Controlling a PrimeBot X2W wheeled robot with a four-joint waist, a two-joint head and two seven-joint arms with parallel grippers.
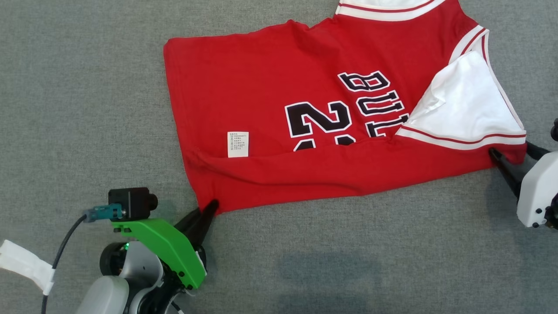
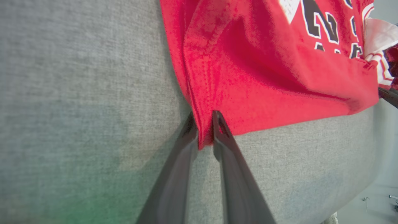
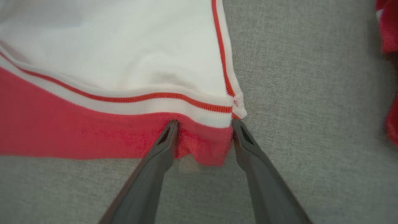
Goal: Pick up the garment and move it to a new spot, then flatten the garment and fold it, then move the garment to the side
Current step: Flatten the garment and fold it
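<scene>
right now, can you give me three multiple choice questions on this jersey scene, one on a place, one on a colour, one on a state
1. Where does the left end effector meet the jersey?
A its far right corner
B its near left corner
C its middle

2. What colour is the care label?
A white
B black
C green

3. How does the right end effector stand?
A shut on the label
B shut, far from the cloth
C open, fingers either side of a red corner

Answers:
1 B, the left wrist view shows its fingers pinching that corner.
2 A, it is a white tag with small print on the red cloth.
3 C, the right wrist view shows a wide gap with the corner between the fingers.
</scene>
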